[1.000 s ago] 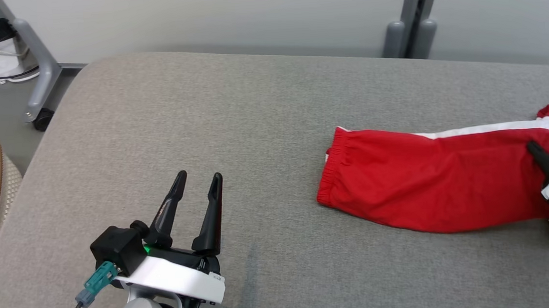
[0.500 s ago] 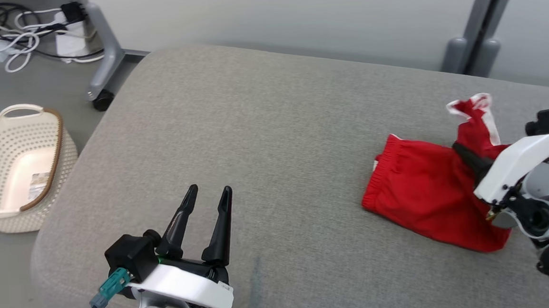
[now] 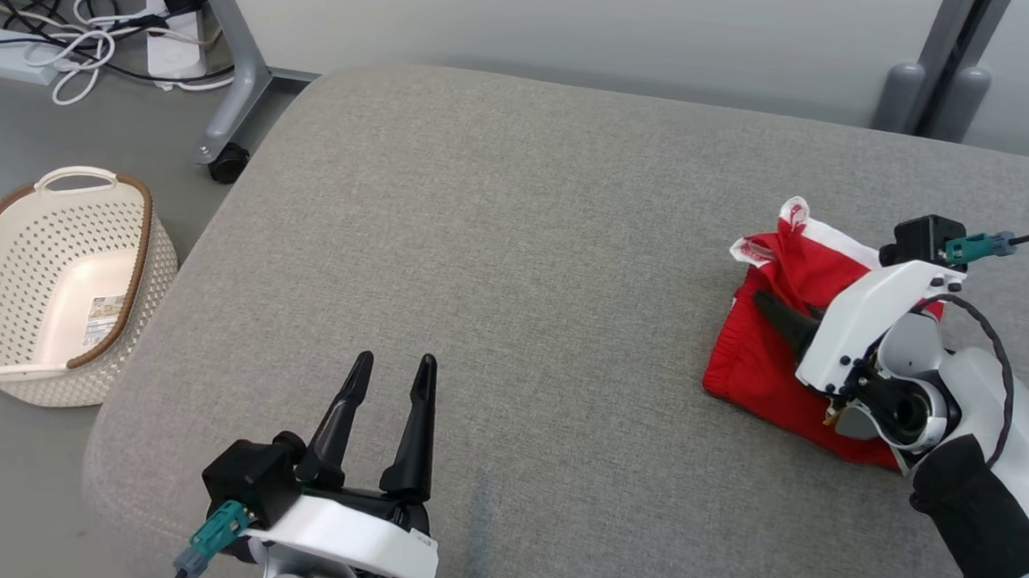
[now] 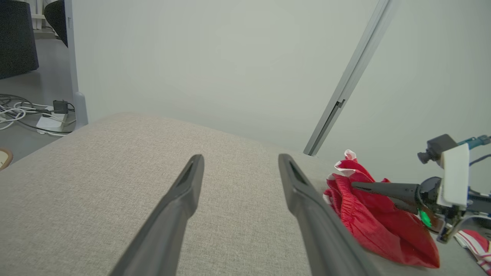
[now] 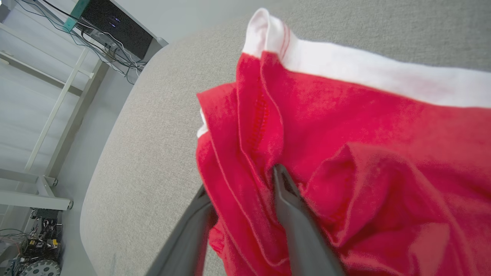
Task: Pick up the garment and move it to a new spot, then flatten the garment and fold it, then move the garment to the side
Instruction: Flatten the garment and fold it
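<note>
The garment (image 3: 765, 363) is a pair of red shorts with white side stripes, bunched in a heap at the right of the grey cushion (image 3: 493, 237). My right gripper (image 3: 770, 309) lies on top of it, fingers pointing left. In the right wrist view the garment (image 5: 364, 134) has a fold lying between the two parted fingers of the right gripper (image 5: 239, 184). My left gripper (image 3: 394, 368) stands open over bare cushion at the lower left, well away from the cloth. The left wrist view has the left gripper (image 4: 239, 161) in front, with the garment (image 4: 383, 230) and right gripper (image 4: 355, 186) at the right.
A cream perforated basket (image 3: 141, 249) stands on the floor left of the cushion. Cables and a power strip (image 3: 62, 49) lie by a castor-footed frame leg (image 3: 229, 154). A grey post (image 3: 939, 75) rises behind the cushion's far right edge.
The camera has turned. My right gripper has drawn the stretched-out garment's end over toward its waistband, bunching it into a heap, and its fingers have parted. The left gripper has moved a little, still open.
</note>
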Controlling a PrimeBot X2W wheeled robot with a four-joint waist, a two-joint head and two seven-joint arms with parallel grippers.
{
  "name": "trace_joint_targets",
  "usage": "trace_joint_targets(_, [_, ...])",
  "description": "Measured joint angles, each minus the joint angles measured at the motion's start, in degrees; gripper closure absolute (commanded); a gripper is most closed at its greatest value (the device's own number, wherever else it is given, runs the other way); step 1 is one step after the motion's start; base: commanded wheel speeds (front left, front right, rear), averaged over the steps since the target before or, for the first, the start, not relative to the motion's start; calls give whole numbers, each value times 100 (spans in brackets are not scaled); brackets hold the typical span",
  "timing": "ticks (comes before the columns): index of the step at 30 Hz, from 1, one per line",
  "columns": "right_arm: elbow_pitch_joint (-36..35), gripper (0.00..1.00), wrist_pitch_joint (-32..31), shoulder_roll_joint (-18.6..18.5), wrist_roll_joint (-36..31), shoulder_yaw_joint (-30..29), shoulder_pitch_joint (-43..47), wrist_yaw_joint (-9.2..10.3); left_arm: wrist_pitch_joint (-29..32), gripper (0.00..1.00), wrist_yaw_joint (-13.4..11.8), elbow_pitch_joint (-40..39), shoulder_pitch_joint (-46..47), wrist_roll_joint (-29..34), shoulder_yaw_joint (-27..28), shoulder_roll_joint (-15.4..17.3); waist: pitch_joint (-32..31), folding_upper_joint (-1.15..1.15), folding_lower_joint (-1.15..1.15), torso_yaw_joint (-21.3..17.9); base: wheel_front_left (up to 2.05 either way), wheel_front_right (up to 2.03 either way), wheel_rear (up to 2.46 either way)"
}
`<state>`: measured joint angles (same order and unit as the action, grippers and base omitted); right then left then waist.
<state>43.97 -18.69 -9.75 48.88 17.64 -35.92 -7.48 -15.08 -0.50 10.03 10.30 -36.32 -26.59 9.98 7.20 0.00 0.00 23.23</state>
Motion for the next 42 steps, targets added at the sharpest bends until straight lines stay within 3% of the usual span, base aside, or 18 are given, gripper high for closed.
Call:
trace_joint_targets(9, [-939, 0, 125, 35, 112, 66, 286, 0, 1, 0, -15, 16, -25, 0, 46, 51, -205, 0, 0, -450, 0, 0, 0])
trace_joint_targets(17, [-2098, 0, 644, -516, 191, -810, 901, -1, 2, 0, -91, -65, -111, -9, 100, 132, -437, 0, 0, -952, 0, 0, 0])
trace_joint_targets(22, [-2171, 0, 800, -692, -112, -1503, 1317, 0, 2, 0, -109, -124, -181, -11, 92, 141, -498, 0, 0, -1144, 0, 0, 0])
trace_joint_targets(29, [-2070, 0, 865, -526, -561, -1907, 1438, 0, 3, 0, -108, -168, -155, -18, 71, 140, -388, 0, 0, -1090, 0, 0, 0])
trace_joint_targets(30, [-1971, 80, 794, -422, -631, -1912, 1372, 0, 3, 0, -108, -183, -140, -18, 81, 145, -323, 0, 0, -1046, 0, 0, 0])
trace_joint_targets(31, [-1898, 100, 733, -356, -636, -1898, 1287, 0, 2, 0, -107, -191, -126, -18, 88, 147, -281, 0, 0, -1024, 0, 0, 0])
trace_joint_targets(42, [-221, 100, 19, 88, -985, -1784, 307, -1, 1, 0, -48, -94, 76, 27, 75, 63, 92, 0, 0, -598, 0, 0, 0])
